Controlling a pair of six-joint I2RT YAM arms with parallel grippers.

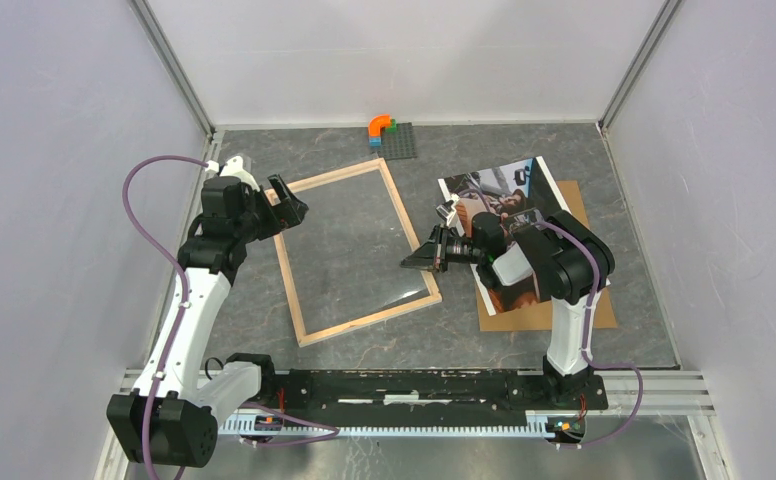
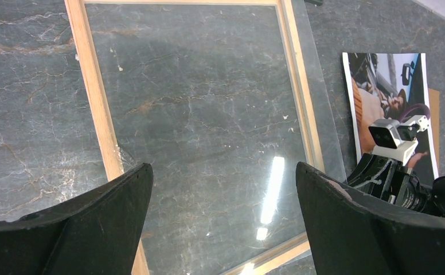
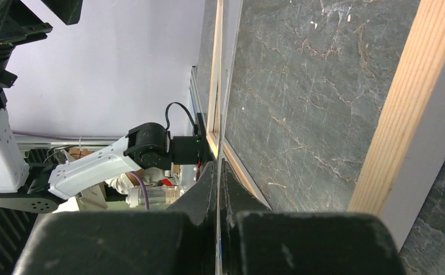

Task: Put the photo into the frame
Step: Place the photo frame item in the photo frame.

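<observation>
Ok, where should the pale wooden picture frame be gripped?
Probably the pale wooden picture frame's left long rail, taken from above with the jaws astride it. That rail is narrow, lies flat, and is close to the open left gripper.

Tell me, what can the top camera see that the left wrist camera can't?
Only the top view shows the toy bricks by the far wall, the brown backing board under the photo, and the left arm itself. Only the left wrist view shows tiny white specks on the clear pane, seen through the wide-open left gripper. Both show the pale wooden frame, the photo and the right arm.
</observation>
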